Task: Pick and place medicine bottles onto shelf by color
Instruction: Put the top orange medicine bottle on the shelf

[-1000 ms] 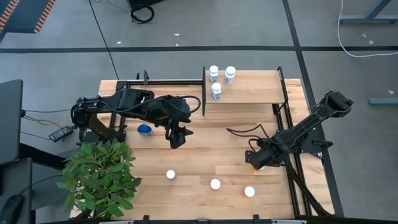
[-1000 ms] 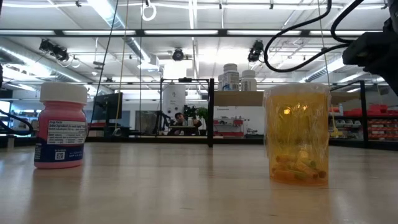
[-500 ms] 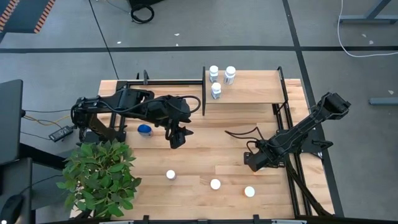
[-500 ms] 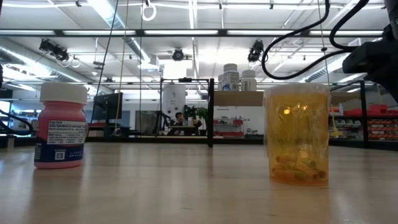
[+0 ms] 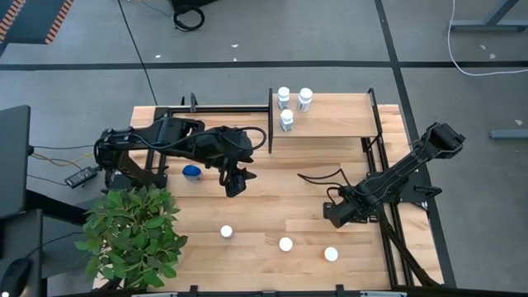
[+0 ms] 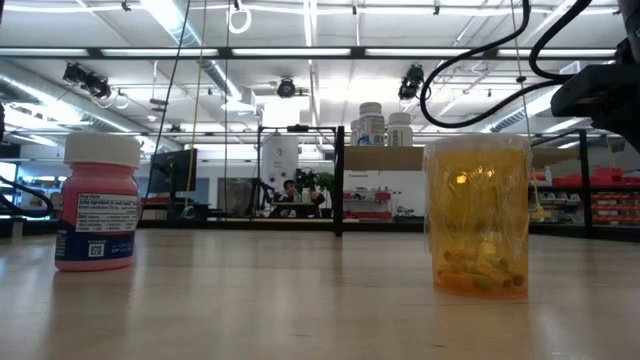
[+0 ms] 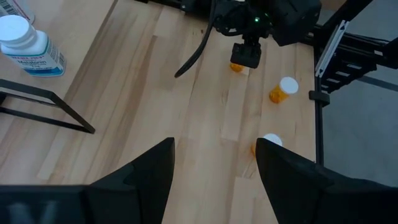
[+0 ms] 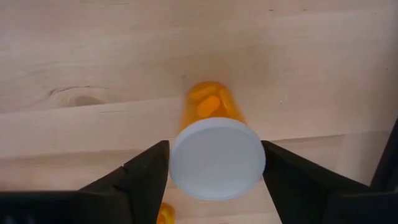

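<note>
- Orange bottle, white cap, stands between right gripper fingers; grip not yet clearly firm.
- Left gripper is wide, holding nothing.
- Bare tabletop surrounds it.

2 black jointed arms, looped black cables, flat dark fingers.

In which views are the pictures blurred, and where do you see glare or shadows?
Low view: the near orange bottle looks soft, with a bright glint on it; ceiling lights glare. Right wrist view: the white cap and the fingers are out of focus. High view: evenly lit, only faint shadows on the table.
</note>
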Controlling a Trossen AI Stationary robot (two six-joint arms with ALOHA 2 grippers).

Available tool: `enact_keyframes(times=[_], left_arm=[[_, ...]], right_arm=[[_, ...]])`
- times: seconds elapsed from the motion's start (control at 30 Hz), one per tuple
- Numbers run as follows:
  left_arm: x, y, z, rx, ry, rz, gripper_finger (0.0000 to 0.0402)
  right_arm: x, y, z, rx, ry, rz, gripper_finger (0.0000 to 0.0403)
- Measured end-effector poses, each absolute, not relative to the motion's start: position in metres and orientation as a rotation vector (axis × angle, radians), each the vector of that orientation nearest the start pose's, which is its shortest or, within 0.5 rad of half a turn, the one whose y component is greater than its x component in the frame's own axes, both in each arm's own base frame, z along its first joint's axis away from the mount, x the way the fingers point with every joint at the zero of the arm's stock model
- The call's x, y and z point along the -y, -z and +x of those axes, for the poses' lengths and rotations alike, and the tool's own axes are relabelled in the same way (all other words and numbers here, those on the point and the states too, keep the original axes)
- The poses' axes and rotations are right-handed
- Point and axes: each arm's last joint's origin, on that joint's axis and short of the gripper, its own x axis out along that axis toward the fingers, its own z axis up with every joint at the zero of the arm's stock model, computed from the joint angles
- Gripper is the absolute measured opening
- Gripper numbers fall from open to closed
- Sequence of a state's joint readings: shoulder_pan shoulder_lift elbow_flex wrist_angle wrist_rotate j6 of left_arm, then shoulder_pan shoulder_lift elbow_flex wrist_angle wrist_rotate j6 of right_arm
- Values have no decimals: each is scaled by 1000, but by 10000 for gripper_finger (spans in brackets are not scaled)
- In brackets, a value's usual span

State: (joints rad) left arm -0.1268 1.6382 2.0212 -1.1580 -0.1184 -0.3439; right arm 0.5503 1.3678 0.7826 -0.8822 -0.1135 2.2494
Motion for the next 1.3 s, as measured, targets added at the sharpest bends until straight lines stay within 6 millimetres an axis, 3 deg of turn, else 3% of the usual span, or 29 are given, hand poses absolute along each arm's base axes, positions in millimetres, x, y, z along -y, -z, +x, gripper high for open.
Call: enact_keyframes(times=[0.47,0.7,0.93,1.13,1.3], left_arm=[[36,-447,309,-760,-124,-232,231],[34,-445,308,-779,-117,-192,231],[26,-445,307,-793,-141,-198,231],[26,-445,307,-794,-142,-199,231],[26,-444,307,-801,-143,-198,231]], right_arm=[[-115,-185,184,-1233,1155,1389,242],[-109,-198,198,-1225,1051,1370,242],[-78,-224,221,-1167,983,1302,241],[-38,-263,238,-1111,932,1206,241],[-2,-296,239,-1082,936,1122,241]])
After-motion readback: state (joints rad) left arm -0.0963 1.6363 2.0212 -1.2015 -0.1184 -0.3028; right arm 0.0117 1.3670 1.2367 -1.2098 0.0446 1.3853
